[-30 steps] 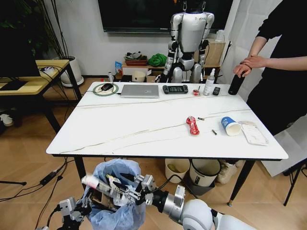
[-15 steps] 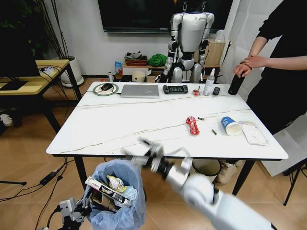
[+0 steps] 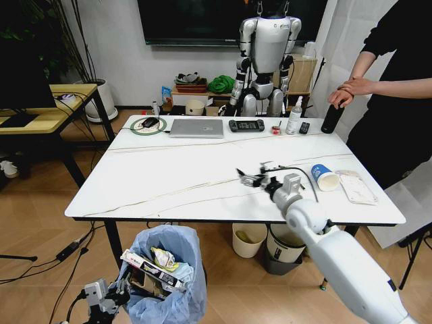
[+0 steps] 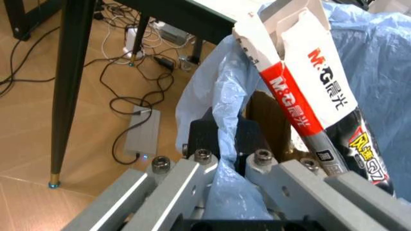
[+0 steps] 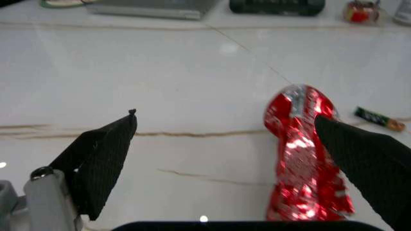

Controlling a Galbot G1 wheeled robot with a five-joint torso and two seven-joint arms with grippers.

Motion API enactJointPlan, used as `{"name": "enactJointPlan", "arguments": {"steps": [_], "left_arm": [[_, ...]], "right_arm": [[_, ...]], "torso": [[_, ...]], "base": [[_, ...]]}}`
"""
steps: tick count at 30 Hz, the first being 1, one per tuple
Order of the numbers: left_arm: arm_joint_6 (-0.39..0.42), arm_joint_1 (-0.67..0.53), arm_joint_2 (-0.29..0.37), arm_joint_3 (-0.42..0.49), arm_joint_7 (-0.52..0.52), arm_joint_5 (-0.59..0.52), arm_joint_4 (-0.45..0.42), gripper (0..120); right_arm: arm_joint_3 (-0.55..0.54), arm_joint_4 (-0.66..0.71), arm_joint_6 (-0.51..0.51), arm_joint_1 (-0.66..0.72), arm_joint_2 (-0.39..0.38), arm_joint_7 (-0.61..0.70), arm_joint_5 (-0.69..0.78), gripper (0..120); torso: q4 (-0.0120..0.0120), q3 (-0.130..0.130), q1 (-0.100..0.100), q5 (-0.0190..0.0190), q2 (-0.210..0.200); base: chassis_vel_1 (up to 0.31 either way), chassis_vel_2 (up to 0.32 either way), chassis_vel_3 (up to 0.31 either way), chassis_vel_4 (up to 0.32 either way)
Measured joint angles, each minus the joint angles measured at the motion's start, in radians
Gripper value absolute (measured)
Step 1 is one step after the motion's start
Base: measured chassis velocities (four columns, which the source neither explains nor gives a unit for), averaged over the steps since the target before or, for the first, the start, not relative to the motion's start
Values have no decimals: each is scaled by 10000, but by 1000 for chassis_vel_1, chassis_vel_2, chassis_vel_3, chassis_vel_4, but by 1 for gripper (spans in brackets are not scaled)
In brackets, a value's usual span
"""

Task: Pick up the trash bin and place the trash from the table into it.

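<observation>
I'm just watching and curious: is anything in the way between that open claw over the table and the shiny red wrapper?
Nothing visible is. The right gripper hovers open over the table, and the red wrapper lies flat right ahead, one finger already beside it. Only bare tabletop and part of the wrapper show between the fingers. A small battery-like stick sits off to the side.

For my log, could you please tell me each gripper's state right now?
Left gripper: shut on the trash bin bag rim.
Right gripper: open, empty, over the table by the red wrapper.
</observation>
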Motion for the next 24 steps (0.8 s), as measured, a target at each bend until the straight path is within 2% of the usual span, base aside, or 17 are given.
{"name": "enactJointPlan", "arguments": {"steps": [6,15,17,21,22,24], "left_arm": [[-3,-5,5,3,4,0,-35,0],[-4,-2,1,10,5,0,-71,0],[-4,-2,-1,10,5,0,-77,0],[-4,3,3,0,5,-4,-82,0],[-4,3,3,0,5,-4,-82,0],[-5,-6,4,-3,5,-7,-82,0]], "right_arm": [[483,-739,-807,72,-80,35,-126,100],[629,-959,-959,-66,-163,-96,-62,99],[630,-1008,-949,-71,-152,-127,7,93],[631,-1059,-894,-124,-151,-192,122,73],[631,-1059,-894,-124,-151,-192,122,73],[641,-1045,-885,-156,-163,-205,130,65]], "torso": [[0,-1,0,-2,0],[0,-1,-1,-2,1],[0,-1,0,-2,1],[1,-1,0,-3,3],[1,-1,0,-3,3],[1,-1,-1,-5,3]], "base": [[0,0,0,0],[0,0,0,0],[0,0,0,0],[0,0,0,0],[0,0,0,0],[0,0,0,0]]}}
